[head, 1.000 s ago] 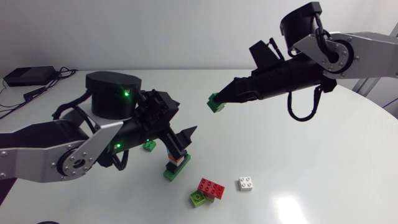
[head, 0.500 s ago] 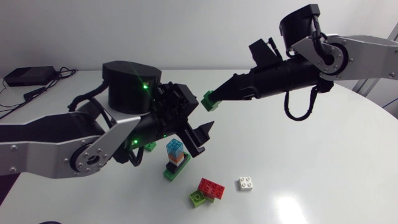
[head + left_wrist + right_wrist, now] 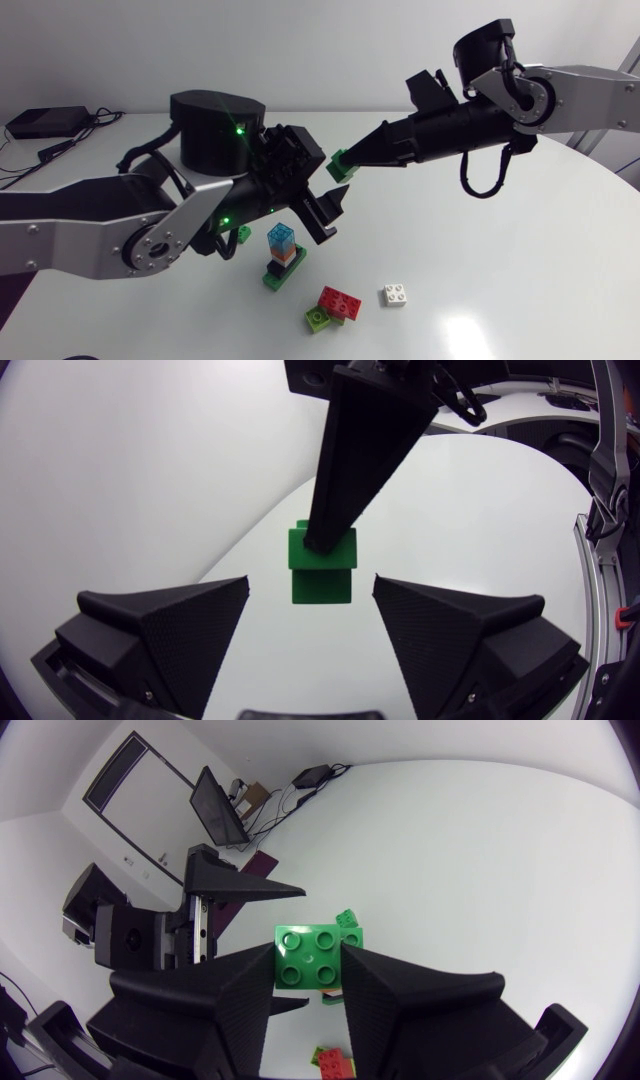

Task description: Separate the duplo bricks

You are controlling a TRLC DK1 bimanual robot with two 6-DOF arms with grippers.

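My right gripper (image 3: 347,163) is shut on a dark green two-by-two brick (image 3: 341,166), held in the air above the table's middle. In the right wrist view the brick (image 3: 311,956) sits studs-up between both fingers. My left gripper (image 3: 329,214) hangs open just below and left of it. From the left wrist view, the green brick (image 3: 322,566) floats ahead of the gap between my open fingers (image 3: 165,622), touching neither. A small stack (image 3: 281,257) stands on the table under the left arm: a clear blue brick on top, orange below, on a green base.
A small green brick (image 3: 243,234) lies left of the stack. A red brick (image 3: 340,301) with a lime brick (image 3: 318,318) against it and a white brick (image 3: 396,295) lie nearer the front. A black box with cables (image 3: 45,123) sits at the far left.
My left gripper has risen off the stack and swung up and right toward the held green brick, uncovering the blue top brick. The right gripper has barely shifted.
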